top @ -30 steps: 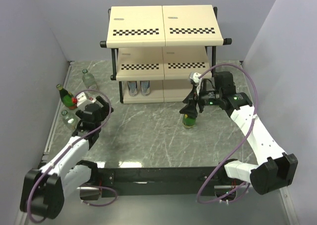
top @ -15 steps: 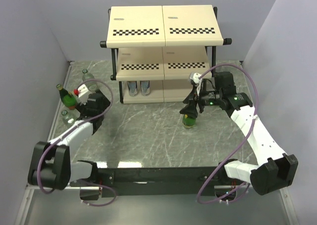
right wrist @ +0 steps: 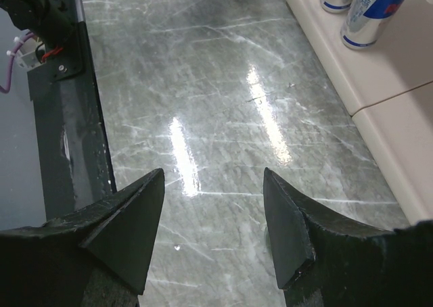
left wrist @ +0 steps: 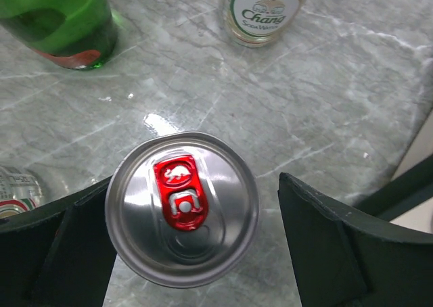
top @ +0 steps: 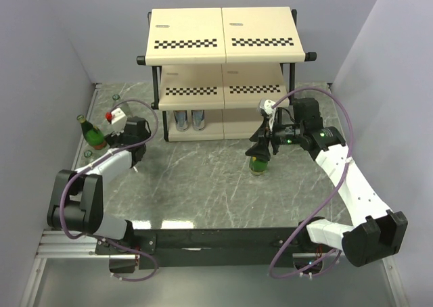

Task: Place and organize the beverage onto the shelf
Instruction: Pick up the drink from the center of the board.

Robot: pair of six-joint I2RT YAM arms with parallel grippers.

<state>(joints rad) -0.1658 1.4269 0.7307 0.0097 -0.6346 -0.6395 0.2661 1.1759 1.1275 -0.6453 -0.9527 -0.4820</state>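
Upper middle of the left wrist view: a clear bottle (left wrist: 265,9) wears a green-ringed label reading "Chang", with "Soda Water" in small letters beneath. Centre frame, the can (left wrist: 183,209) shows a red tab (left wrist: 179,192) with a stamped emblem, no words legible. Upper right of the right wrist view, two silver-and-blue cans (right wrist: 369,13) carry cropped, unreadable lettering. In the top view, small marks on the shelf (top: 161,26) are too tiny to read.
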